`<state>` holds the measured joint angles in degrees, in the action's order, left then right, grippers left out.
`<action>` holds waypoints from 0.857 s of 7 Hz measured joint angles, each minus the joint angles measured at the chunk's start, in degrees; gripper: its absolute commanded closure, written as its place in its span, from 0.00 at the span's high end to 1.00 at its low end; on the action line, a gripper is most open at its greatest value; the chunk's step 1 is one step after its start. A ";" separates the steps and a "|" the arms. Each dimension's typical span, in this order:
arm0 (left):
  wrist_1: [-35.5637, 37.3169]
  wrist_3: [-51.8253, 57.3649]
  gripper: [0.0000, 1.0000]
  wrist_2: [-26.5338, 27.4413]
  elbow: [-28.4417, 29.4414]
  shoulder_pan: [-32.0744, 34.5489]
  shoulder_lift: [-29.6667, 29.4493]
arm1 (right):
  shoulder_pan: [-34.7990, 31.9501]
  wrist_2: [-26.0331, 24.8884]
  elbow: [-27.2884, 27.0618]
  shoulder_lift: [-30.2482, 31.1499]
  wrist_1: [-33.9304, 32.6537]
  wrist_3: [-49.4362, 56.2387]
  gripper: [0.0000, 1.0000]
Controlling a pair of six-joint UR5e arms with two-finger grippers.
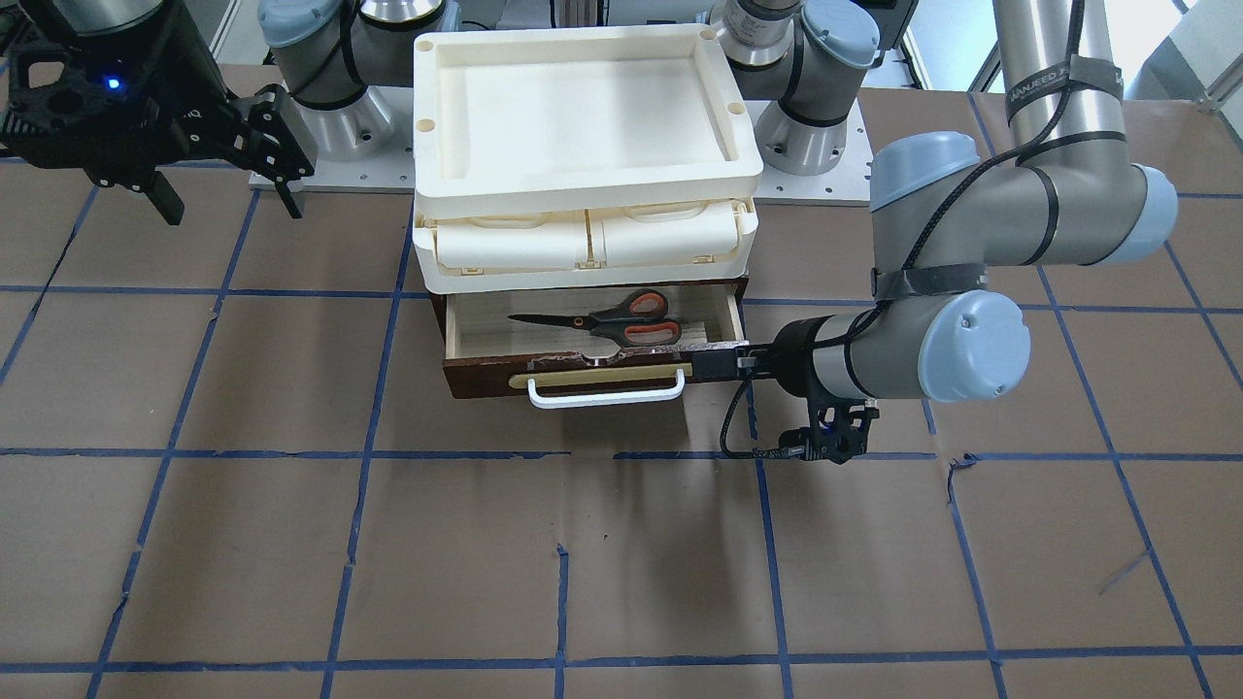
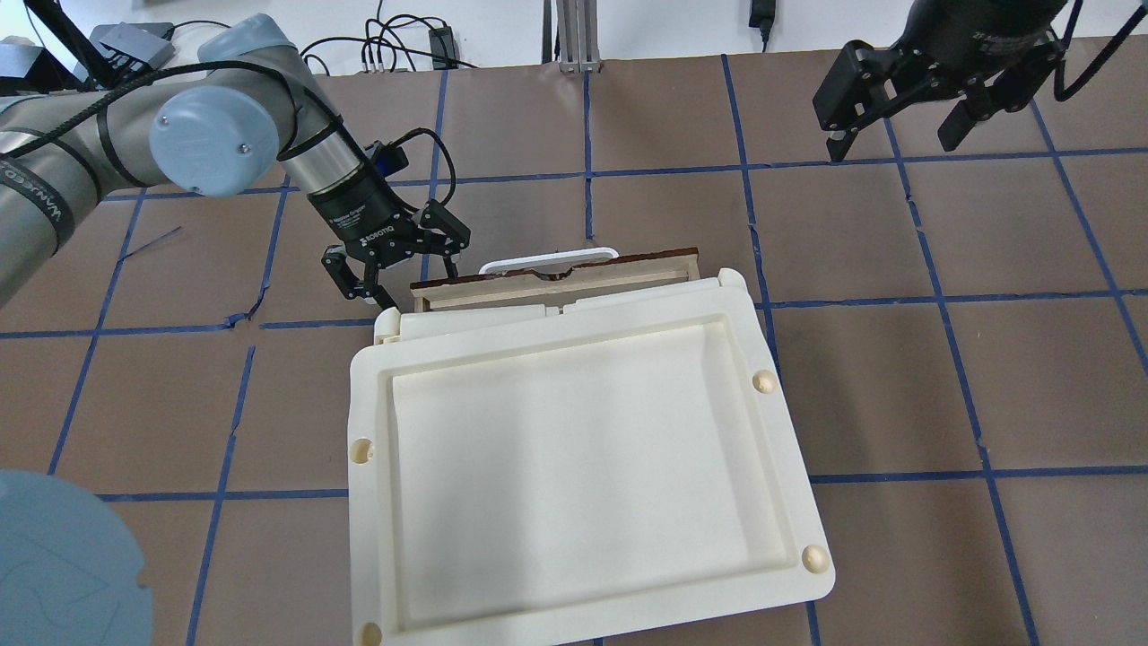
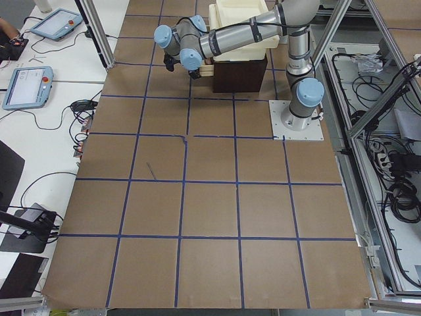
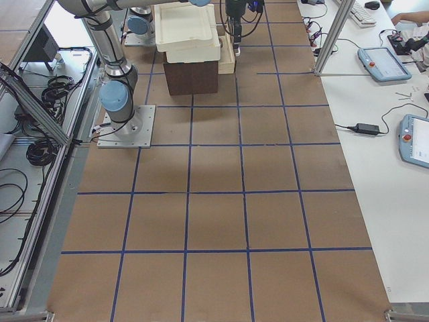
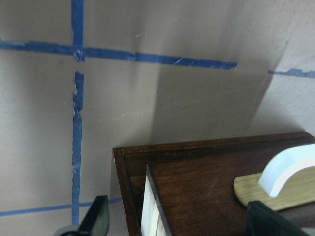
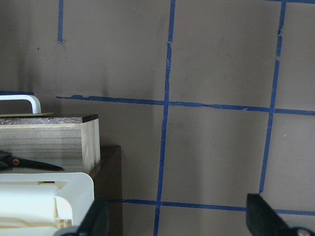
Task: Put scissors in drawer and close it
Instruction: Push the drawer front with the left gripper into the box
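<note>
**Exterior front-facing:** The scissors (image 1: 607, 318) are lying flat inside the drawer (image 1: 486, 374), with the blades pointing toward the right arm's side. The drawer is standing partly pulled out beneath the cream tray-topped unit (image 1: 427, 126). The left gripper (image 1: 714, 364) is pointing steeply down at the end of the drawer front, just beside the white bar handle (image 1: 602, 396). The right gripper (image 1: 228, 199) is hanging high and well apart from the drawer, its fingers spread and holding nothing.

**Overhead exterior:** The left gripper (image 2: 411, 285) is splaying its fingers wide astride the drawer's corner and clasping nothing. The right gripper (image 2: 892, 144) is gaping empty.

**Exterior left and exterior right:** The grippers are showing too small to judge.

**Left wrist-mounted:** The dark brown corner of the drawer front is sitting between the two fingertips. I cannot tell whether they touch it.

**Right wrist-mounted:** A scissors blade tip is showing inside the drawer's pale wooden wall, and the fingertips are standing wide apart over the bare table.
</note>
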<state>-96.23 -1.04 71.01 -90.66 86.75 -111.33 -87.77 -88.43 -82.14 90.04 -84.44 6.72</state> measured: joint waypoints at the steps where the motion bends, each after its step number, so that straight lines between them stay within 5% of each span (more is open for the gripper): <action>1: -1.50 0.09 1.00 0.00 -0.14 0.00 0.03 | 0.03 0.16 -0.34 0.02 -0.14 0.05 1.00; 6: -8.58 0.39 1.00 0.08 -0.25 0.00 0.55 | 0.06 0.07 -1.09 0.05 -1.16 0.13 1.00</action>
<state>-104.82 -0.64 71.09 -90.91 86.75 -110.78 -87.72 -88.36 -83.23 90.09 -85.60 6.86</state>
